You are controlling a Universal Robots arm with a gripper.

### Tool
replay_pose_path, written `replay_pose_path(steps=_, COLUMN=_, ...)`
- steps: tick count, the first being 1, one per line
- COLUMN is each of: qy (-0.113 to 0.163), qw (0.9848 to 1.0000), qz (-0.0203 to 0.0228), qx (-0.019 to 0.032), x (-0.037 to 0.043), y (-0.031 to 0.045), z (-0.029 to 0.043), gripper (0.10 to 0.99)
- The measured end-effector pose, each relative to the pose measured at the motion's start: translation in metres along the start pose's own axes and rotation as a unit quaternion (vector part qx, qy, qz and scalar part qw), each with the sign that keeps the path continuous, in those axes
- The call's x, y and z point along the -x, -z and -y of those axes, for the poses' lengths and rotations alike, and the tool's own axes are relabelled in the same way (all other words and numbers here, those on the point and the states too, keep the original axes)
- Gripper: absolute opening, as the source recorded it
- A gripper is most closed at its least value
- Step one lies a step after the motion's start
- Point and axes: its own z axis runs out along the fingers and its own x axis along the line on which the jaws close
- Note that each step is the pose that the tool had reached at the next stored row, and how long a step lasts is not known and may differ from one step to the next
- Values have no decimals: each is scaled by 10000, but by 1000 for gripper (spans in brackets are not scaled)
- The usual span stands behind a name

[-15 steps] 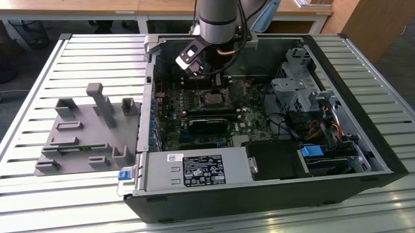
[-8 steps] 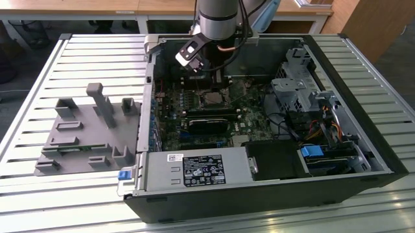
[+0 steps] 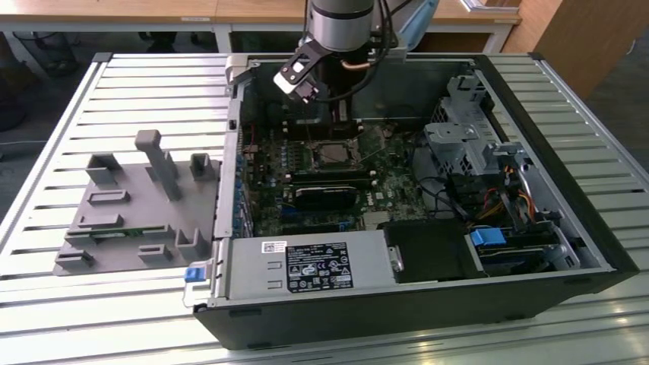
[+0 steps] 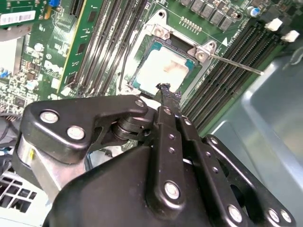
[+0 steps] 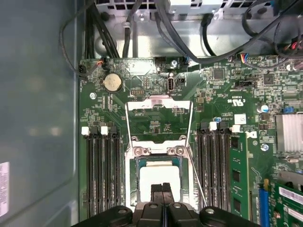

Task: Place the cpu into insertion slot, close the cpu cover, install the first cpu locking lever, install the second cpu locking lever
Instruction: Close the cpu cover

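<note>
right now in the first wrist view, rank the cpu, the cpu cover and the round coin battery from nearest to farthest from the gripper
1. cpu: sitting in the insertion slot, right by the gripper.
2. cpu cover: swung open, beyond the slot.
3. coin battery: farthest out, past the cover.

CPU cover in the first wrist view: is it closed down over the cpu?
No, the cpu cover is swung open beyond its hinge, leaving the cpu uncovered.
</note>
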Motion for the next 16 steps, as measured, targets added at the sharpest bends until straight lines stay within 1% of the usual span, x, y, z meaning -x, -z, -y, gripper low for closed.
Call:
replay_pose_path(steps=5, qy=0, qw=10000, qz=0, qx=-1, x=-2, y=140, z=-9, gripper=106)
replay_pose_path(steps=7, qy=1, qw=10000, qz=-1, qx=-2, x=5, y=149, z=-10, gripper=106)
replay_pose_path(steps=13, qy=0, qw=10000, qz=-3, qx=-2, x=99, y=150, z=-9, gripper=106)
replay_pose_path(steps=15, qy=0, qw=10000, qz=-4, qx=-2, x=107, y=149, z=-12, gripper=106)
replay_pose_path(steps=16, qy=2, qw=10000, qz=-4, qx=-2, x=106, y=148, z=-29, gripper=106)
